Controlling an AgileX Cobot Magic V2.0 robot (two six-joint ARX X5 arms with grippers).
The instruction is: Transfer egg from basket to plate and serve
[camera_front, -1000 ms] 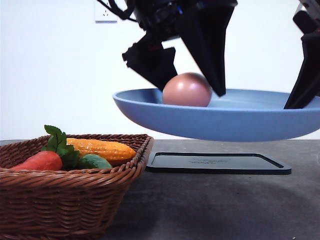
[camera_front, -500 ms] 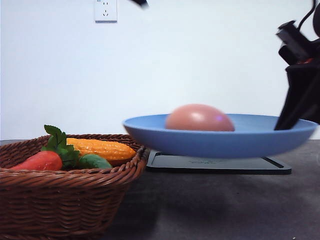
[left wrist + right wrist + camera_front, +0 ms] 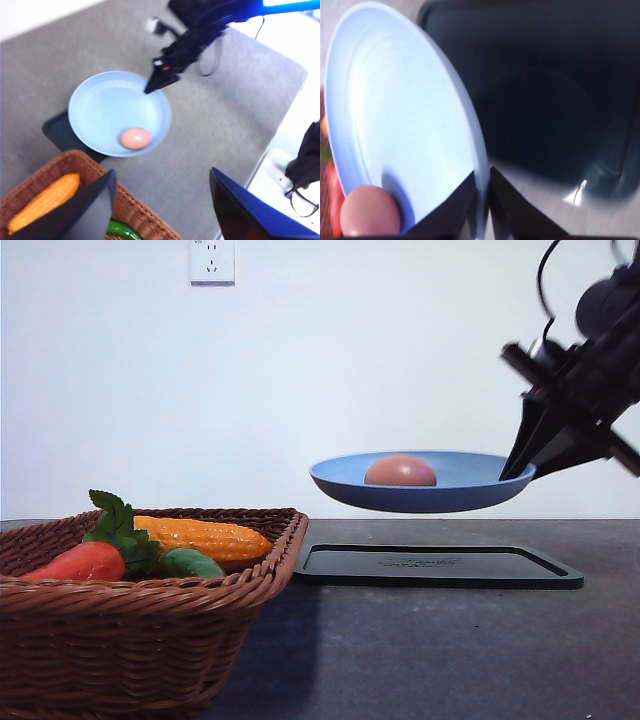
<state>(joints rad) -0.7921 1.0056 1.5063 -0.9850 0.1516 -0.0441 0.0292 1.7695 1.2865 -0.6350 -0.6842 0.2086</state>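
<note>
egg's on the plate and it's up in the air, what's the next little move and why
Probably lower the plate straight down onto the black tray. The right tool pinches the plate's rim and holds it level in the air above that tray, with the egg resting loose inside. Going slowly and keeping it flat should stop the egg rolling off.

I count one egg (image 3: 400,471); one plate (image 3: 424,497); one basket (image 3: 140,635); one tray (image 3: 437,567); one corn cob (image 3: 203,537); one carrot (image 3: 82,561).
</note>
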